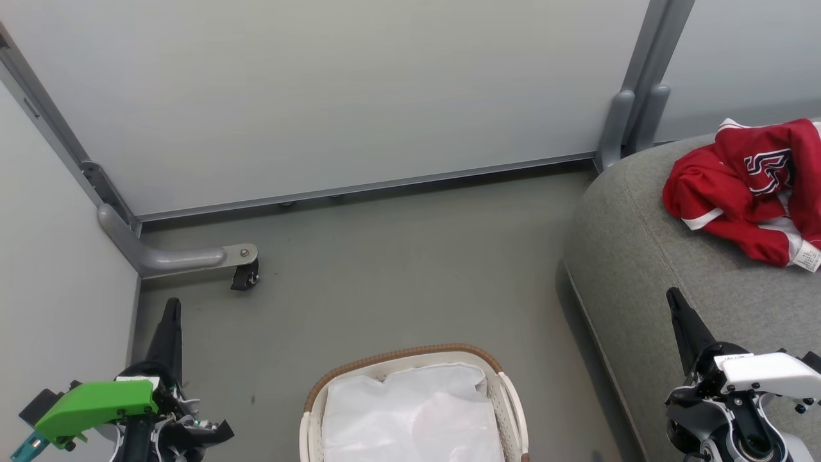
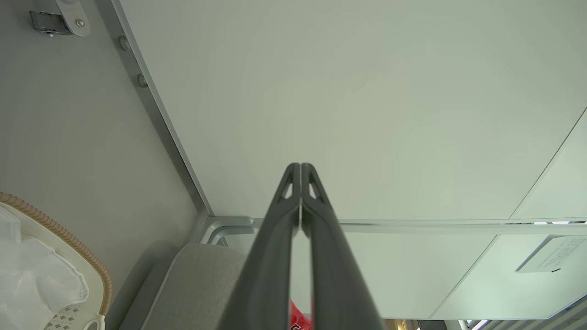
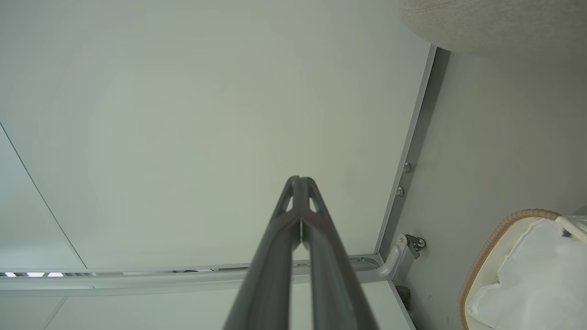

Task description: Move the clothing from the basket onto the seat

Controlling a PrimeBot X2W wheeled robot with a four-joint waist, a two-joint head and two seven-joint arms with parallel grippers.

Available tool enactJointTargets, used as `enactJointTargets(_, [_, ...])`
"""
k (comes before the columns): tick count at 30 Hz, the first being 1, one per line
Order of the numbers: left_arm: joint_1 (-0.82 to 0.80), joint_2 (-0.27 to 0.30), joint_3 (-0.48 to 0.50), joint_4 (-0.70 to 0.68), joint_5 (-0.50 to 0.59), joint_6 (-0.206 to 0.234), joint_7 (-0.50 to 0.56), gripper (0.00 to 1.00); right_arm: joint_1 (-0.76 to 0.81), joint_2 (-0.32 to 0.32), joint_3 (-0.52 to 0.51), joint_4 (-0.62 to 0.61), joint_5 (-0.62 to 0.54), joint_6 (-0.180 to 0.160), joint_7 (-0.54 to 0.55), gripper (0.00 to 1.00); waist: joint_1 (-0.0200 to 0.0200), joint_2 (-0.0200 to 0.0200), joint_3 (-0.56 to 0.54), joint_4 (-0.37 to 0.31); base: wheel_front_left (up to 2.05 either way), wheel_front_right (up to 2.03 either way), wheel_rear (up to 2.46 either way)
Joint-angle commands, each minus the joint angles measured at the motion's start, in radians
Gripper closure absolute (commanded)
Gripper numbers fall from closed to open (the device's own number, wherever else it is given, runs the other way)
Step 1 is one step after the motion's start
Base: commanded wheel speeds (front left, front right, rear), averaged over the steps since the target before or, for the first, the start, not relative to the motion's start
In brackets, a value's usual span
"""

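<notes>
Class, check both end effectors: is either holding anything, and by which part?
Nothing is held. The left end effector and the right end effector are both shut on empty air; the clothing lies on the seat.

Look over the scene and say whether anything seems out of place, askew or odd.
Nothing looks spilled or damaged. The red clothing lies in a crumpled heap on the grey seat; the basket holds a white liner cloth.
</notes>
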Motion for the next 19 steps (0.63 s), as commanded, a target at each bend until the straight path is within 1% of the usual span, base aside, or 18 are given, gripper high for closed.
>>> enactJointTargets(1, [-0.01,0.004,0.002,-0.002,-0.003,-0.004,0.003,1.0,-0.008,-0.006,-0.002,-0.004,0.003,0.0,0.002,1.0,0.0,0.0,0.0,0.0,0.0,0.0,0.0])
enactJointTargets(19, [-0.01,0.004,0.002,-0.002,-0.003,-0.004,0.003,1.0,-0.008,-0.006,-0.002,-0.004,0.003,0.0,0.002,1.0,0.0,0.0,0.0,0.0,0.0,0.0,0.0])
